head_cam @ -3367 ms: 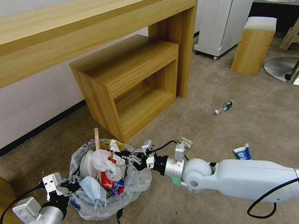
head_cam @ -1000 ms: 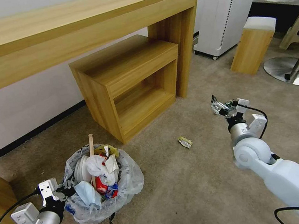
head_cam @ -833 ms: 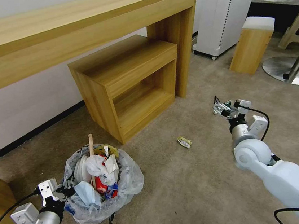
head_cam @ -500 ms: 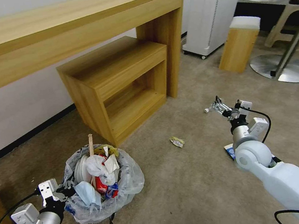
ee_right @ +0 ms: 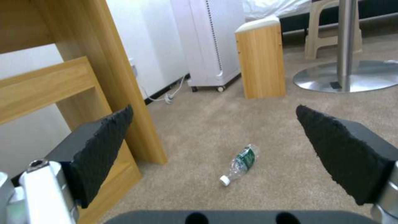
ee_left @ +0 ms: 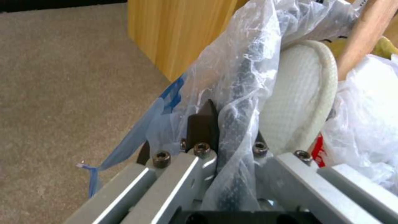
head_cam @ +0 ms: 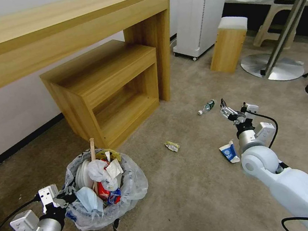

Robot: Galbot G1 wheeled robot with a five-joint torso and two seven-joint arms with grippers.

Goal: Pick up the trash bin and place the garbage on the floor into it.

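Note:
The trash bin (head_cam: 134, 183), lined with a crinkly clear bag, is at lower left, heaped with garbage: a white slipper (ee_left: 294, 93), a wooden stick (head_cam: 91, 147), red wrappers and crumpled paper. My left gripper (head_cam: 65, 198) is shut on its bag-covered rim (ee_left: 232, 102). My right gripper (head_cam: 225, 110) hovers open over the beige floor (head_cam: 194, 200). Its pads (ee_right: 104, 146) stand wide apart, and a small clear bottle (ee_right: 240, 163) lies just ahead of them (head_cam: 206, 107). A blue-white carton (head_cam: 229, 152) lies beside the right wrist. A small yellowish wrapper (head_cam: 172, 146) lies mid-floor.
A long wooden desk (head_cam: 75, 24) with a low shelf unit (head_cam: 105, 84) under it lines the wall on the left. A white wheeled appliance (head_cam: 201, 12), a wooden stool (head_cam: 227, 44) and a round table base (head_cam: 274, 70) stand beyond the bottle. Open carpet lies between the bin and my right arm.
The right arm left the bin and swung out to the right, gripper open. The camera then turned right, shifting the furniture left and bringing the bottle and carton back into view. The left gripper's grip is unchanged.

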